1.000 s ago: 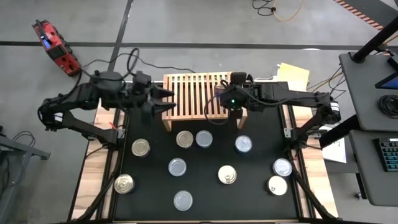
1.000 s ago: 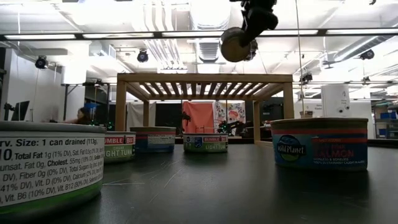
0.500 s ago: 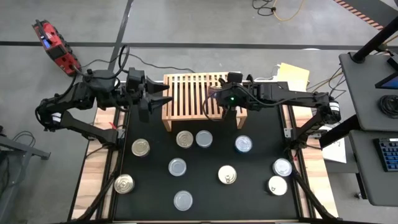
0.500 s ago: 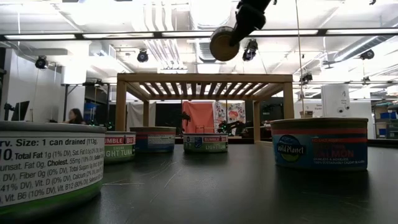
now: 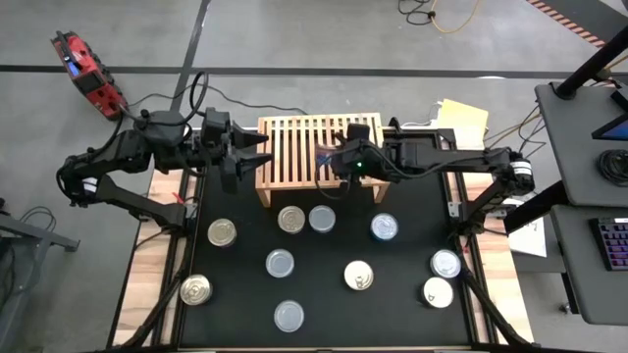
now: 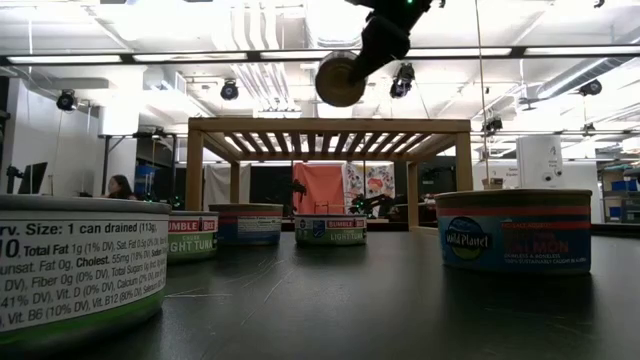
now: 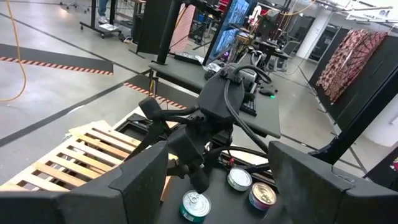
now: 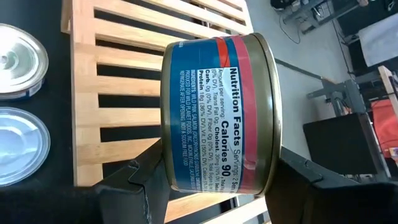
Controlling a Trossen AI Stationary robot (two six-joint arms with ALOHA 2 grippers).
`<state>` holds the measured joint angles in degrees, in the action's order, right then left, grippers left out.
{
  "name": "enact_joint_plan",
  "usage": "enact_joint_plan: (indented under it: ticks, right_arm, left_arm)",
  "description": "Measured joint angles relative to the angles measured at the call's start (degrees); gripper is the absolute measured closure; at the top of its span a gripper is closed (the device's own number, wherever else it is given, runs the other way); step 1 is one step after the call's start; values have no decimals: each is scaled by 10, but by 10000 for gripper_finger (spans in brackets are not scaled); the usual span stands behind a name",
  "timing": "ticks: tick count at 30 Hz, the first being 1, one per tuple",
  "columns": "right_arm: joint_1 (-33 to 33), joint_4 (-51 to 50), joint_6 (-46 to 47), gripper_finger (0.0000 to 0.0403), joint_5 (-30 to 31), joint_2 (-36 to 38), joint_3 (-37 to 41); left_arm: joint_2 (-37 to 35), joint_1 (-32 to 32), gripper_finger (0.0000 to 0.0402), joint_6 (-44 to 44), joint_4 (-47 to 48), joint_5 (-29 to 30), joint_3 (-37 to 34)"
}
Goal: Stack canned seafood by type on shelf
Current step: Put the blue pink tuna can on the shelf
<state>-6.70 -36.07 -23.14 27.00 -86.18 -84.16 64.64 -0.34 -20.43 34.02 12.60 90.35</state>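
Note:
The shelf (image 5: 294,147), a low light-wood rack with a slatted top, stands at the table's far edge. My right gripper (image 5: 330,157) hangs over its slats, shut on a can (image 8: 217,112) with a blue and red label. The low view shows that can (image 6: 338,80) as a disc above the shelf (image 6: 330,126). Several more cans of seafood stand upright on the black mat, among them one (image 5: 290,219) just before the shelf. My left gripper (image 5: 257,157) is raised and open by the shelf's left end, with nothing between its fingers. My right gripper pinches the can between its two fingers, one on each flat end (image 8: 166,155) (image 8: 277,155). The fingers come from the table's right, slanting down. The can is lifted clear above the slats and turned on its side, one flat face toward the table's near edge.
Cans dot the mat from left (image 5: 222,232) to right (image 5: 445,263), with bare mat between them. The low view has a green-labelled can (image 6: 80,265) close by and a blue one (image 6: 515,232) to its right. The shelf's slats (image 8: 112,68) below the held can are bare.
My right gripper has carried the can toward the table's left over the shelf and a little down, levelling out somewhat as it went. The can stays clear of the slats.

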Motion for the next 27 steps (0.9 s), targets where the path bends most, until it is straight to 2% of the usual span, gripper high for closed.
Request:
enact_joint_plan:
  ticks: [19,24,27]
  right_arm:
    - [0,-1,-19,212,1,-39,4]
    - [0,-1,6,129,2,-39,4]
    - [0,-5,15,95,1,-39,4]
  left_arm:
    - [20,0,141,-3,2,2,0]
    - [22,0,141,-9,2,4,0]
    - [22,0,141,-10,2,4,0]
